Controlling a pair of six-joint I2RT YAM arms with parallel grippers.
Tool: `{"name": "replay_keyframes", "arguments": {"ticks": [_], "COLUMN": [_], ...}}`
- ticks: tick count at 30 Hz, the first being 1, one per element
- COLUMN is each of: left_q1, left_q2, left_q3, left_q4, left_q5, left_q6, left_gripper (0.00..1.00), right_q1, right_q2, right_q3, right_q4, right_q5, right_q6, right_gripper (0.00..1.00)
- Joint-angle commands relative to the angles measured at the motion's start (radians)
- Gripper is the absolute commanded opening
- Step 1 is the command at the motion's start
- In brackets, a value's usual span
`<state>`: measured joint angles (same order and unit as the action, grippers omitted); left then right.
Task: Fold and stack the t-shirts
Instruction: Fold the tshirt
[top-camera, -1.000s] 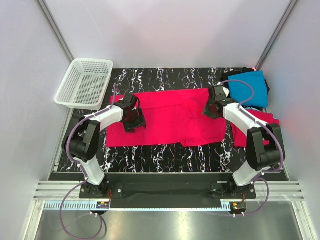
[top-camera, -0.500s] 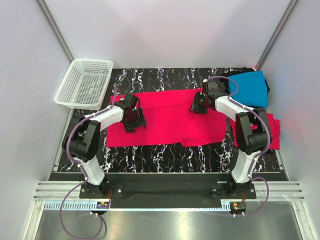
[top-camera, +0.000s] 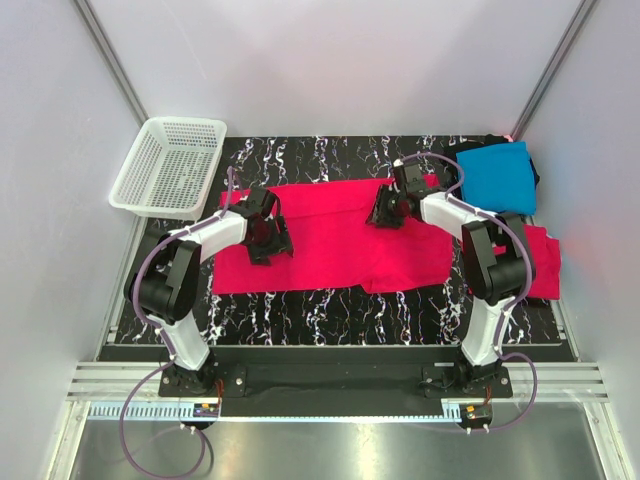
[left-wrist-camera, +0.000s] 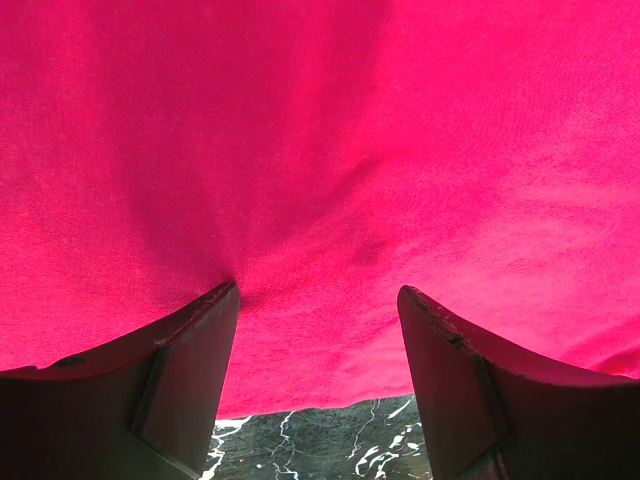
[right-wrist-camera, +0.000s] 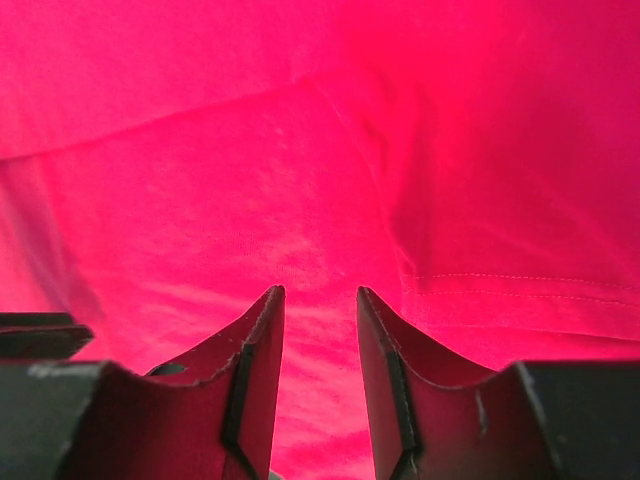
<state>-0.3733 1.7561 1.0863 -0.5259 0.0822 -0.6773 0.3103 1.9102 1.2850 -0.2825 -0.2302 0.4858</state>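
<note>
Red cloth fills both wrist views: the red shirt (top-camera: 330, 235) lies spread wide across the middle of the table (top-camera: 320, 300), with both arms down over it. You look to be partway through folding this one. It is laid out long from left to right, and part of it is already turned over.

Your left pincer (left-wrist-camera: 318, 290) stands wide open above the shirt's left part, close to its near edge. One fingertip (left-wrist-camera: 228, 292) seems to press the cloth, since faint creases fan out from it, but nothing is between the jaws. Your right pincer (right-wrist-camera: 320, 292) is only partly open, a narrow gap, and I can see no cloth caught in it. It hangs near the shirt's far edge, right of centre.

The next move, as I judge it, calls for a grip on an edge at each end, so you can carry one side over the other evenly. Take the whole thickness at the edge — a pinch in the middle would only bunch it.

The shirt looks soft and mostly flat, with a few shallow wrinkles. Its near edge steps outward on the right, and a stitched hem shows under the right wrist.

The blue shirt (top-camera: 497, 177) sits folded at the far right corner, with the other red shirt (top-camera: 540, 255) just nearer. The basket (top-camera: 170, 165) stands at the far left.
</note>
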Motion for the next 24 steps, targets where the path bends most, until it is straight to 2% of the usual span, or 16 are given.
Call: {"name": "replay_keyframes", "arguments": {"ticks": [1, 4, 10, 17, 24], "left_q1": [-0.004, -0.006, -0.006, -0.006, -0.006], "left_q2": [-0.009, -0.006, -0.004, -0.006, -0.014], "left_q3": [0.027, 0.032, 0.030, 0.026, 0.023], "left_q4": [-0.006, -0.006, -0.006, -0.005, -0.006], "left_q5": [-0.016, -0.015, -0.013, -0.013, -0.018], "left_q6": [0.016, 0.015, 0.013, 0.012, 0.013], "left_gripper": [0.71, 0.71, 0.71, 0.71, 0.71], "right_q1": [0.029, 0.050, 0.058, 0.058, 0.058], "right_q2": [0.021, 0.015, -0.019, -0.071, -0.016], "right_q3": [-0.013, -0.024, -0.033, -0.027, 0.004], "right_q4": [-0.023, -0.050, -0.060, -0.072, -0.104], "right_q5": [0.076, 0.176, 0.265, 0.298, 0.325], "right_q6": [-0.016, -0.027, -0.049, -0.065, -0.078], "right_gripper": [0.41, 0.41, 0.40, 0.40, 0.40]}}
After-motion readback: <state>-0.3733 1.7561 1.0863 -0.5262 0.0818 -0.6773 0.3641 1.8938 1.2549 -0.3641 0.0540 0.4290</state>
